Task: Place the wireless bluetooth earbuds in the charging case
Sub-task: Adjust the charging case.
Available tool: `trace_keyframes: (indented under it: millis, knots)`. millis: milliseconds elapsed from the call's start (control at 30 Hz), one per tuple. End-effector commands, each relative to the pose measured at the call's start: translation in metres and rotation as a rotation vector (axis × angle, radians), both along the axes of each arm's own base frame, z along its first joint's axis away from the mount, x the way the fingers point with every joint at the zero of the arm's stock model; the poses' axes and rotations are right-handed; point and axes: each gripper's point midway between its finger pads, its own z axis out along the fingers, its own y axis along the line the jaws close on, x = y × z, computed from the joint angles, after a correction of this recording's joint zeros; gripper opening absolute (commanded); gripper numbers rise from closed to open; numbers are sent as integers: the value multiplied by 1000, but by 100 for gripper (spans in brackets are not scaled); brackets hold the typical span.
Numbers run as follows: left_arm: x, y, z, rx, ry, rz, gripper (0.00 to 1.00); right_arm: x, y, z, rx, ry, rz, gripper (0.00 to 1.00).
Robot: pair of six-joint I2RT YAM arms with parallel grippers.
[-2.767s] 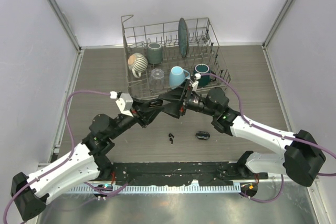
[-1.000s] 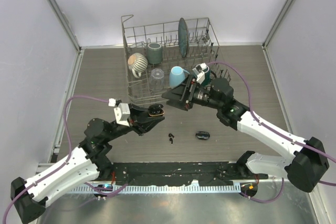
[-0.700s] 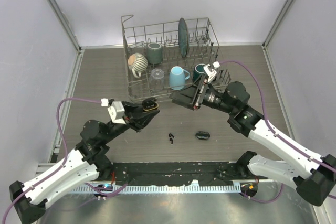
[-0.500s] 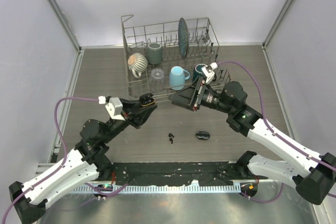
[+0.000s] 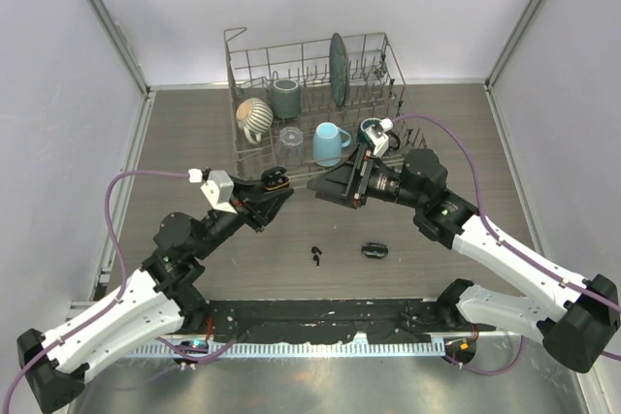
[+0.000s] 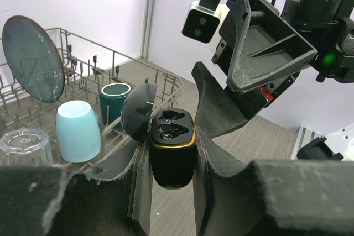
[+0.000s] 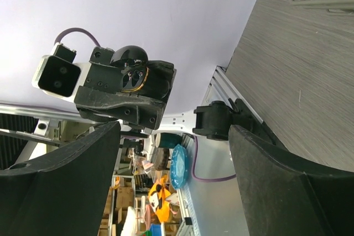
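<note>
My left gripper (image 5: 276, 184) is shut on a small black oval charging case (image 5: 276, 179), held above the table just in front of the dish rack. In the left wrist view the case (image 6: 172, 153) stands upright between my fingers (image 6: 218, 120), with a gold rim, its lid (image 6: 139, 115) swung open and two glossy wells on top. My right gripper (image 5: 326, 190) is open and empty, a short way right of the case and facing it. Tiny black earbuds (image 5: 317, 257) lie on the table below both grippers. In the right wrist view the case (image 7: 130, 75) shows ahead of my open gripper (image 7: 174, 132).
A second black oval case (image 5: 375, 251) lies closed on the table right of the earbuds. The wire dish rack (image 5: 406, 133) stands behind both grippers and holds a light blue mug (image 5: 331, 141), a dark teal mug (image 5: 374, 133), a clear glass (image 5: 290, 143), a striped cup (image 5: 255, 118) and a plate (image 5: 338, 68).
The two grippers were together over the table's middle and have drawn apart. My left gripper carried the open case up and left toward the rack; my right gripper pulled right, then came back a little.
</note>
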Motion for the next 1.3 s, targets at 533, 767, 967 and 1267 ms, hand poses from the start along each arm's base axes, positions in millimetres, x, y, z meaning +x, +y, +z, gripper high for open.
trace_keyframes:
  millis: [533, 767, 967, 1267]
  knots:
    - [-9, 5, 31, -27, -116, -14, 0, -21, 3, 26, 56, -54, 110, 85]
    - [-16, 1, 30, 15, -187, -45, 0, -34, 19, 40, 122, -33, 186, 84]
    - [-24, -6, 28, 50, -212, -100, 0, -28, 31, 39, 167, 22, 203, 84]
    - [-30, -11, 25, 86, -229, -146, 0, -21, 44, 40, 215, 84, 239, 78]
